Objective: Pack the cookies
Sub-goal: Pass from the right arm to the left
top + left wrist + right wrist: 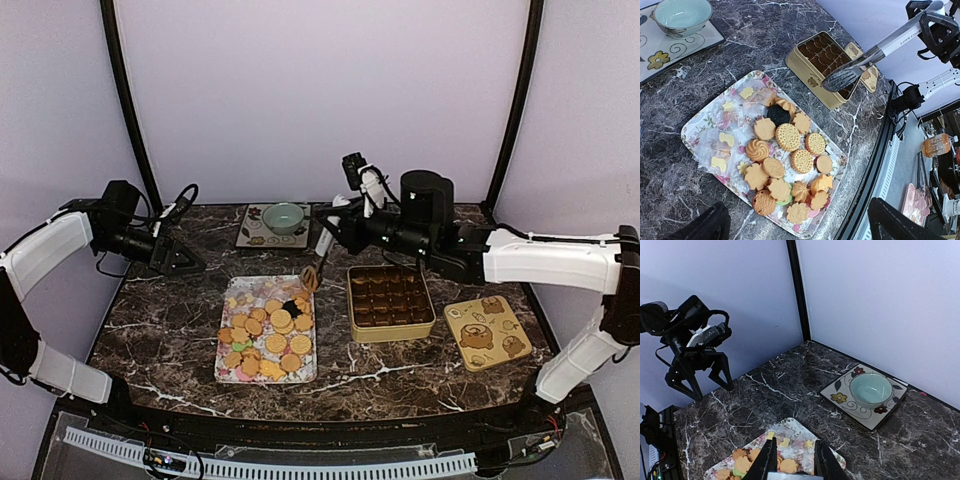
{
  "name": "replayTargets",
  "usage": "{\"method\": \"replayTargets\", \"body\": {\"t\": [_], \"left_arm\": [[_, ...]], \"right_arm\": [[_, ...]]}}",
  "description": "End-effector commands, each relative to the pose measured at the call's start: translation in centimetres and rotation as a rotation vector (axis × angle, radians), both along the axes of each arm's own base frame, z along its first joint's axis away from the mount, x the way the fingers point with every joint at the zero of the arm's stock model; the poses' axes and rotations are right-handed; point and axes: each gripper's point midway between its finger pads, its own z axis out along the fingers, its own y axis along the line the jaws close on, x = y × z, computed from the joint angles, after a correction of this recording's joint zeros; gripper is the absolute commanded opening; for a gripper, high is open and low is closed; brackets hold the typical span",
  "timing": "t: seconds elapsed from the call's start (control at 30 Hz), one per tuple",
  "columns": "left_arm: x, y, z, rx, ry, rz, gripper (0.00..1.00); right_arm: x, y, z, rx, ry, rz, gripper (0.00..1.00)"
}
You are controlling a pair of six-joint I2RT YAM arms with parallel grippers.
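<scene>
1. Although the gold tin (390, 331) stands open just right of the tray (232, 290), every biscuit that shows from above lies on that tray. The cookies (268, 335) crowd its near half, mostly golden-orange rounds. A lid (487, 332) lies right of the tin, and a bowl (284, 217) sits on a plate (252, 236) behind the tray. The left gripper (183, 263) hangs off the tray's far-left side with its fingers spread. The right gripper (340, 222) is clamped on tongs (322, 250), whose tips hang by the tray's far-right corner. Whether they carry anything is too small to tell, and the tin's dark cells are unreadable.

2. From the left wrist, the cookies (790, 150) show as ridged rounds, flowers and swirls, with one dark brown piece (778, 115). Clear-wrapped pale pieces (732, 117) fill the rest of the tray. The tongs' tips are close together over the tin's corner. This arm's own fingers (890, 220) are wide apart and cut off by the lower edge.

3. From the right wrist, only the tray's end and a few cookies (742, 462) show. They are partly hidden by two dark fingers (767, 462) with a pale bar between them. The bowl stands behind the tray.
</scene>
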Motion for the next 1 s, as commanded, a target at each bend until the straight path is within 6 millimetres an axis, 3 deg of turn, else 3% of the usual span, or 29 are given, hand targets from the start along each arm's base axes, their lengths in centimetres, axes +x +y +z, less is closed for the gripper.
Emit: {"method": "replayTargets", "body": {"t": [0.0,0.17,0.27,0.37,0.63,0.97], "left_arm": [[-0.4,-0.4,0.7,-0.047,-0.025,-0.028,0.99],[-1.4,-1.8,2.1,-0.189,-0.007,-0.092,0.98],[-2.3,-3.0,2.3,-0.261,0.022,-0.152,0.93],[-3.5,-4.4,1.9,-0.277,0.05,-0.229,0.9],[-5.4,-7.0,1.0,-0.309,0.102,-0.346,0.87],[-5.7,-7.4,0.3,-0.306,0.131,-0.374,0.81]], "right_arm": [[-1.6,2.9,0.3,0.145,0.063,0.101,0.01],[-1.9,5.5,-0.5,0.281,0.206,0.211,0.03],[-2.0,6.7,-0.5,0.355,0.281,0.283,0.06],[-2.0,7.5,0.9,0.423,0.321,0.345,0.08],[-2.0,7.7,2.1,0.495,0.361,0.391,0.17],[-1.8,7.6,2.7,0.512,0.352,0.385,0.26]]}}
